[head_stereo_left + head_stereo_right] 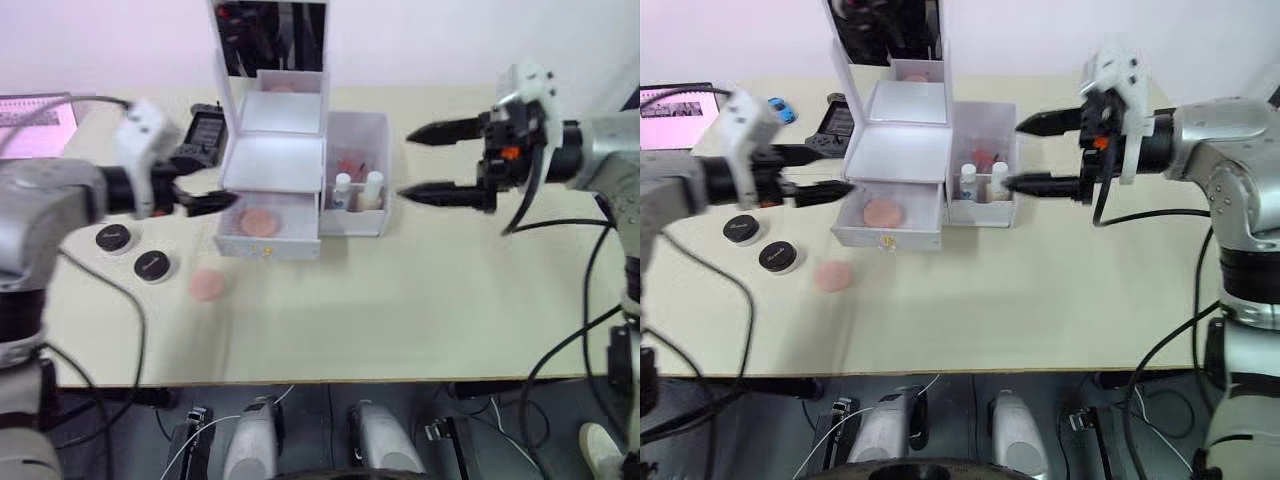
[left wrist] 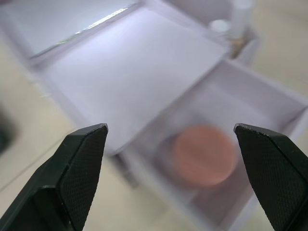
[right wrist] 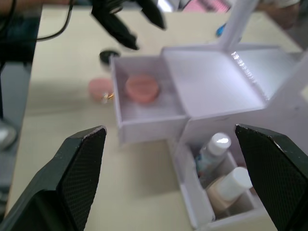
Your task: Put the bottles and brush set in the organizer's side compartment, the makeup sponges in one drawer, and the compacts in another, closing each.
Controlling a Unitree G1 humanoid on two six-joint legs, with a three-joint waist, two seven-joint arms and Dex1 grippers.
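We saw a cream table (image 1: 420, 300) filling the middle of the head view. At its upper centre stood the organizer (image 1: 290, 170), its lower drawer (image 1: 268, 232) pulled out toward the near edge. Left of the drawer, two compacts (image 1: 112, 238) (image 1: 151, 266) lay side by side, apart from each other. A pink sponge (image 1: 207, 285) lay just right of the nearer compact, in front of the drawer's left corner. At the upper left edge sat a laptop (image 1: 35, 122), and a dark device (image 1: 207, 130) lay beside the organizer's left side.
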